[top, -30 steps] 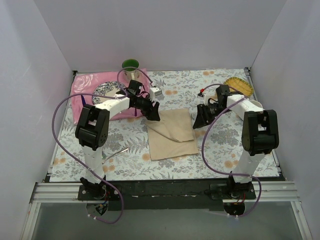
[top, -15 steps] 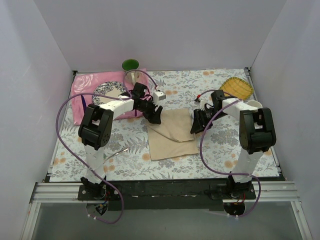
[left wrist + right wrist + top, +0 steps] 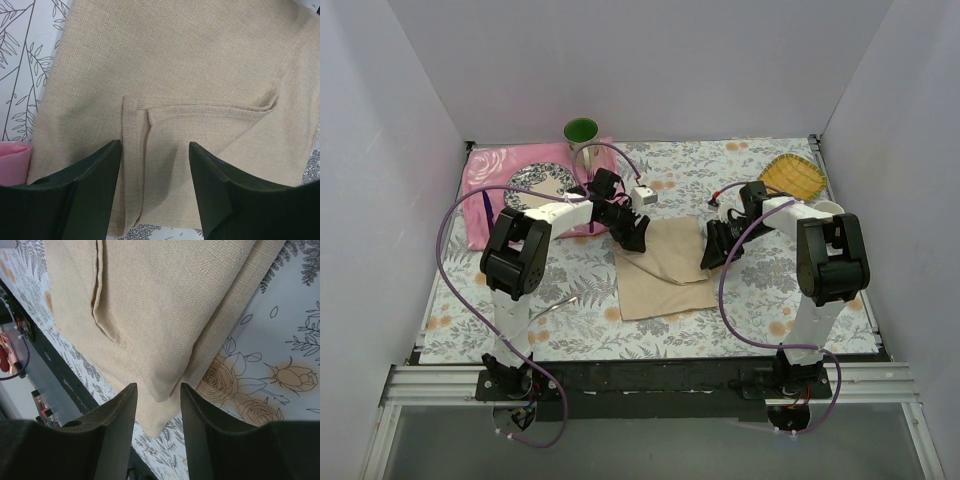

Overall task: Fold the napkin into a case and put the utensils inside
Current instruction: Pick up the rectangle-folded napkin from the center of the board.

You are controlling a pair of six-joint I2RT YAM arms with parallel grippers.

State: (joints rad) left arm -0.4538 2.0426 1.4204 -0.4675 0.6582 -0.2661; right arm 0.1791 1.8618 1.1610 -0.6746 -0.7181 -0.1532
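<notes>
Napkin (image 3: 660, 265) lies mid-worktop (image 3: 770, 300) on the floral covering, partly folded: a doubled upper portion over a single layer that runs toward the near edge. Left tool (image 3: 632, 232) is at the napkin's far-left corner and right tool (image 3: 713, 250) partway down its right edge, the cloth spanning the space between them. Left wrist view: the two dark fingers (image 3: 95, 185) stand moderately apart, astride a turned-back hem strip. The weave lies flat in the gap between them, with no cloth pinched or lifted. Right wrist view: the fingers (image 3: 110, 430) stand somewhat closer together, astride the rounded folded corner. The cloth there lies flat on the worktop too, so this tool is parted but holds nothing. Whether either set of fingertips presses on the fabric cannot be told, though the tips are in full view in both wrist views. A pale utensil (image 3: 555, 304) lies on the worktop left of the napkin, well apart from both tools; fork or spoon not resolvable. The pink mat (image 3: 485, 175) at far left carries a patterned plate (image 3: 535, 182), partly hidden by the left arm. Green cup (image 3: 581, 131) stands at the back, yellow dish (image 3: 797, 175) at far right.
</notes>
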